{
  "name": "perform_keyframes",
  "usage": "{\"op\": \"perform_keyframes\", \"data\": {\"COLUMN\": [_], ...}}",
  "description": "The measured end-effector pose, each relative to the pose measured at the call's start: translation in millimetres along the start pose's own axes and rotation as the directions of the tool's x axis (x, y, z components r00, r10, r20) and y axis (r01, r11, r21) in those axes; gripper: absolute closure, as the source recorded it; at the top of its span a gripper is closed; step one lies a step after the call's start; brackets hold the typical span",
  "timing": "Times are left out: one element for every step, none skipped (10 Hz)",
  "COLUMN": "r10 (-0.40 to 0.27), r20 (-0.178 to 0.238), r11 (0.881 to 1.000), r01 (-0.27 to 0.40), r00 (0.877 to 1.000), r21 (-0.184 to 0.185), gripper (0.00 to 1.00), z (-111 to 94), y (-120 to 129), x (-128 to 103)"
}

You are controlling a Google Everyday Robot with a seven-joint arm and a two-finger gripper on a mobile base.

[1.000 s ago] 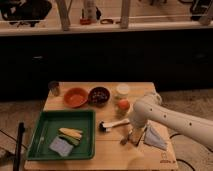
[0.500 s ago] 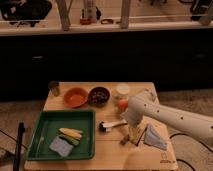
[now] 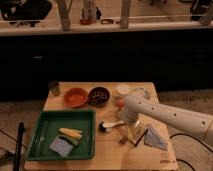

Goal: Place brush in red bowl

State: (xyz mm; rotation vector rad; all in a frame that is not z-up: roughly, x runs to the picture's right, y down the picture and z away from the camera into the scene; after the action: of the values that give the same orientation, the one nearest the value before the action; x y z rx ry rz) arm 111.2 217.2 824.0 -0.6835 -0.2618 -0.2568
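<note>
Nearest, a green tray [image 3: 45, 127] holds a grey sponge [image 3: 61, 146] and yellow pieces [image 3: 70, 133]. Small print at the table's [image 3: 110, 156] near right corner is unreadable. Midway, the brush [image 3: 107, 125] lies flat on the wood, dark head leftward. The gripper [image 3: 122, 121] is at its white handle; its hold cannot be told. Farther, the red bowl [image 3: 76, 97] sits beside a dark bowl [image 3: 99, 95].

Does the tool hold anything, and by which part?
It cannot be told. The tool is low at the handle end of the brush.
</note>
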Motion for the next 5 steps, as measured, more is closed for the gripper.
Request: {"op": "perform_keyframes", "data": {"r10": [0.0, -0.002, 0.0, 0.003, 0.005], "r20": [0.0, 0.001, 0.001, 0.001, 0.003], "r11": [1.0, 1.0, 1.0, 1.0, 1.0], "r01": [0.0, 0.002, 0.0, -0.003, -0.005], "r00": [1.0, 1.0, 1.0, 1.0, 1.0], "r21": [-0.006, -0.011, -0.015, -0.019, -0.022], "gripper": [0.2, 0.2, 0.2, 0.2, 0.2], "z": [1.7, 3.4, 4.4, 5.2, 5.7], "y": [-3.5, -7.1, -9.3, -11.6, -13.4], "x": [-1.0, -1.9, -1.2, -0.1, 0.4]}}
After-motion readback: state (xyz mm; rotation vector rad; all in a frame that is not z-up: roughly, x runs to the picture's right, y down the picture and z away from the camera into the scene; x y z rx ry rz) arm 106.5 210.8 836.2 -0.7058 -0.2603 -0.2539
